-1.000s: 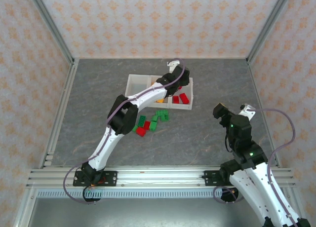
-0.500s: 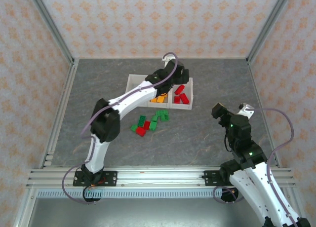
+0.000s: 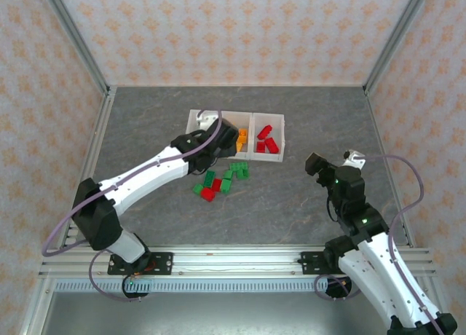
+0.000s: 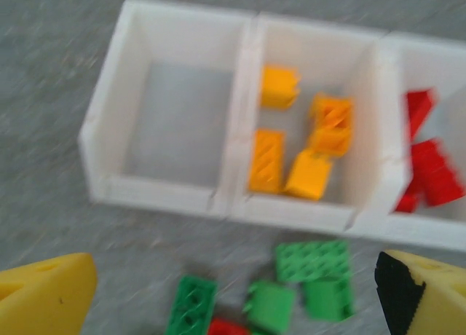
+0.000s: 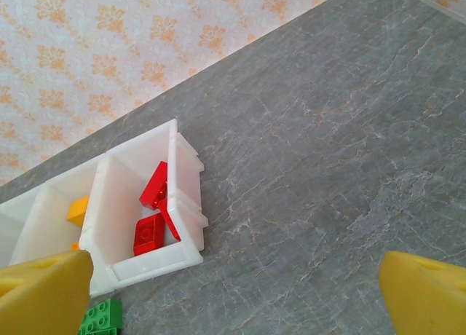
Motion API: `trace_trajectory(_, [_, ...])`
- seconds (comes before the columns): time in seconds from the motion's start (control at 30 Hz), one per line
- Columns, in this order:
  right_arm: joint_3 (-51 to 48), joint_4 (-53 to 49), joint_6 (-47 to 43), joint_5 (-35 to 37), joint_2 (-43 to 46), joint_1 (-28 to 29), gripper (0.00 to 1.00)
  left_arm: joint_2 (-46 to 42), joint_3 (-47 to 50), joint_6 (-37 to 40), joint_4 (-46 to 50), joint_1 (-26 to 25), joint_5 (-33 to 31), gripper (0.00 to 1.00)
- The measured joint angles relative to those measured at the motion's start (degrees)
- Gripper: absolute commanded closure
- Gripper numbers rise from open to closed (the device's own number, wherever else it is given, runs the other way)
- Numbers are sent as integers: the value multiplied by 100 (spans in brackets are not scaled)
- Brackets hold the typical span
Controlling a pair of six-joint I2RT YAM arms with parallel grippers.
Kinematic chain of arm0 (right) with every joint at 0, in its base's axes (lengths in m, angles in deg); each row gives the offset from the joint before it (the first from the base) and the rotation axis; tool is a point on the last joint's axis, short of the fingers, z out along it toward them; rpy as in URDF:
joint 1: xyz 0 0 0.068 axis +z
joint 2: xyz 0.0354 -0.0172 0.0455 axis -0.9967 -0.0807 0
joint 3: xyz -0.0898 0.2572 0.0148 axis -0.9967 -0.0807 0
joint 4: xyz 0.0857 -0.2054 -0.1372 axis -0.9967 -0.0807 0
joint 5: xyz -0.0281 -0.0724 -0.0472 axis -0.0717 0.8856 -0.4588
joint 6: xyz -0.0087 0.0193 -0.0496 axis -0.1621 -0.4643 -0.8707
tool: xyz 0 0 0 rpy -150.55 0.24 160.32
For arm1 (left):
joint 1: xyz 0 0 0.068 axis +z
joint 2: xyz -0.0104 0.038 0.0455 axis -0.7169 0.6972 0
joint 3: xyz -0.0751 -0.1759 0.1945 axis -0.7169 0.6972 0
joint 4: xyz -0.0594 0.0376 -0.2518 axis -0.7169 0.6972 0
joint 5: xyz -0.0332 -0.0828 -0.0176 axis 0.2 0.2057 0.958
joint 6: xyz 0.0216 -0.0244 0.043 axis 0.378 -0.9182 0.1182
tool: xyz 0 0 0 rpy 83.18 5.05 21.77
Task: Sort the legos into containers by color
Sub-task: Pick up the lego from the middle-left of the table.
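Left gripper [image 3: 224,138] spread wide, nothing pinched, hanging over the left and middle bins at the near side of the containers [image 4: 244,116]; yellow fingertips [image 4: 44,295] at both lower corners of the left wrist view, which is blurred. Legos in two places: sorted ones in the bins, loose ones on the table just near of them. Orange legos [image 4: 309,173], about four, in the middle bin, one tilted against another. Red legos [image 5: 149,233] in the right bin, at least three, one leaning on the bin wall. Left bin [image 4: 175,124] showing bare white floor. Loose green legos [image 3: 227,180] in a small cluster just near of the middle bin, several touching each other, one more green [image 3: 198,189] at the cluster's left end. Two loose red legos [image 3: 209,195] at the near side of that cluster, touching the greens. Containers as three white square bins joined in a row, left to right, at the far middle of the grey marbled table [image 3: 306,116]. Right gripper [image 3: 315,163] also spread wide and empty, well apart from the bins at the right of the table, aimed toward them, yellow pads [image 5: 44,291] at the lower corners of the right wrist view with the right bin far-left between them. Aluminium rail [image 3: 218,258] along the near edge with both arm bases bolted on. Patterned wallpaper panels [image 3: 240,29] around the far, left and right sides.
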Motion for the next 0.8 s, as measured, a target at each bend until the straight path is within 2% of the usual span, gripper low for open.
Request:
trace_trajectory(0.2, [-105,179,-7,-85,-13,0,0,-483,1029,-686,579,0,31,1])
trace_trajectory(0.3, [-179,249,-20,-116,-68,0,0,-564,1375,-920,595,0,175,6])
trace_trajectory(0.47, [-186,260,-20,-118,-136,0,0,-564,1803,-1012,546,-22,647,15])
trace_trajectory(0.67, [-192,264,-17,-118,-136,0,0,-732,2094,-962,439,-407,1016,17])
trace_trajectory(0.8, [-205,278,-17,-118,-162,0,0,-776,2105,-901,289,-455,1182,18])
